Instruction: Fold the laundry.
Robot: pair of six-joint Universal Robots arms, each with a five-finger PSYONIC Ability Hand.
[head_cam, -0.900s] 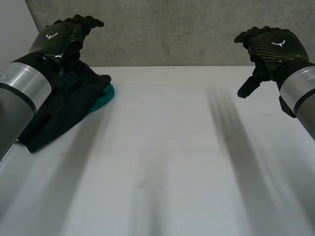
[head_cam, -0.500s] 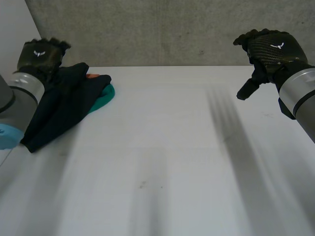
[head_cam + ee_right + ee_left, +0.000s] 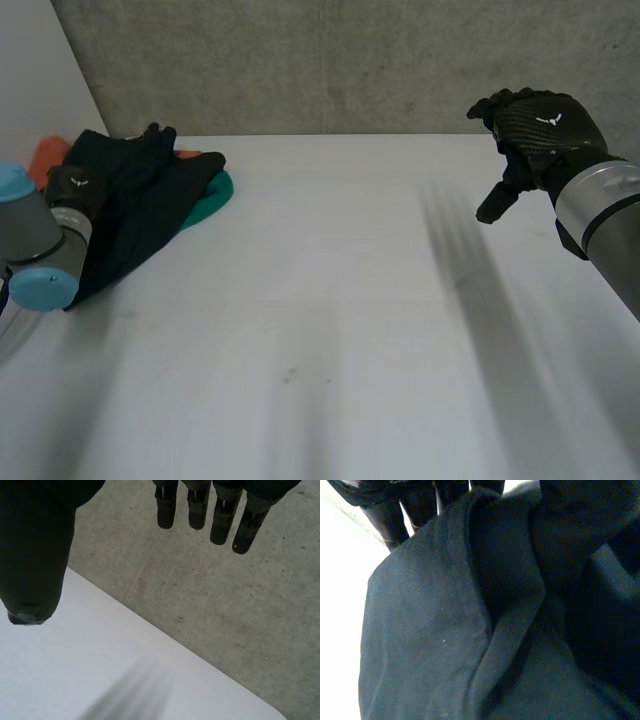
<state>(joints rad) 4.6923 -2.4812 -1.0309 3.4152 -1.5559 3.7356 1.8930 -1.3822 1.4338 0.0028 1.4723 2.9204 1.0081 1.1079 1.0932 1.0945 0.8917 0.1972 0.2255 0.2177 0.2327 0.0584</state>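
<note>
Dark garment (image 3: 150, 220) lies under left hand (image 3: 72, 190), seemingly touching

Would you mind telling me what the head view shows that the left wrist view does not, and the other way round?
The head view adds the right hand, open and held above the white table, plus a teal cloth and an orange cloth showing at the edges of the dark garment. The left wrist view adds a close look at the garment's hemmed edge, folded over itself under the palm. Both share the left hand on the dark garment, with white table beside it.
</note>
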